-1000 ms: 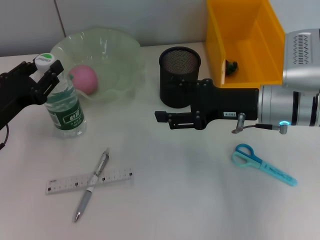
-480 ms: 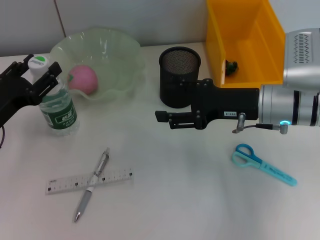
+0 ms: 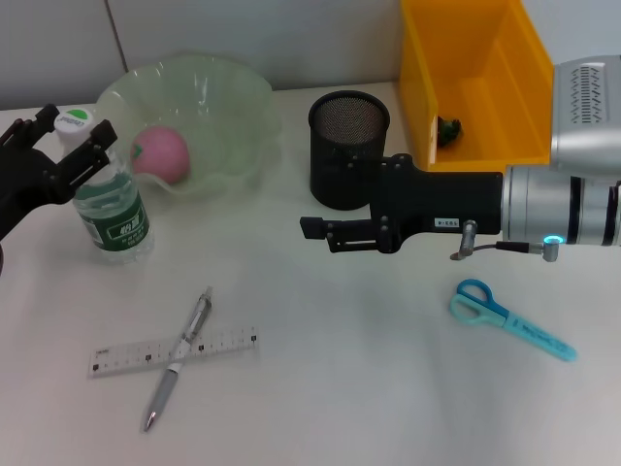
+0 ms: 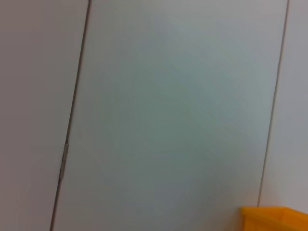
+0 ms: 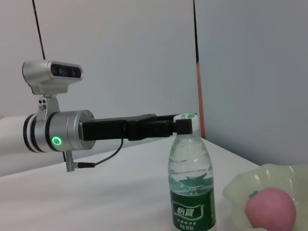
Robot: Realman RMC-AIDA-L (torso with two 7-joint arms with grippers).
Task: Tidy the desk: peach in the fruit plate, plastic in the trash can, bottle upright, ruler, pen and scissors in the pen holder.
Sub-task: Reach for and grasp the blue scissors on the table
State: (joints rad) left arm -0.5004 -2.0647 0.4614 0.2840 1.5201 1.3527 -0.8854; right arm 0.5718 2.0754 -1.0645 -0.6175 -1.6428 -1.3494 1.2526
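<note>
**Bottle upright beside the fruit plate**

On the desk (image 3: 369,388), at its left side, the bottle (image 3: 105,194) is seen standing upright, just in front of the pale green plate (image 3: 233,107). Its green label carries white characters that cannot be read, and its white cap bears a green mark. The left hand (image 3: 60,146) is placed at the cap, with the fingers spread to either side of the neck; whether the bottle is touched by them cannot be told. The same hand is seen from the right wrist view at the cap (image 5: 185,120), with a green ring lit on the arm.

The peach (image 3: 161,152) is seen lying in the plate. The ruler (image 3: 175,350) is laid flat near the front, and the pen (image 3: 179,357) is crossed over it. The scissors (image 3: 509,318) are laid on the right, well apart from both.

The right hand (image 3: 325,231) is held above the desk in front of the black mesh holder (image 3: 347,146), its fingers spread apart and gripping nothing. A small white tag on that arm cannot be read. The yellow bin (image 3: 475,78) is set to the right of the holder, with a small dark thing inside.
</note>
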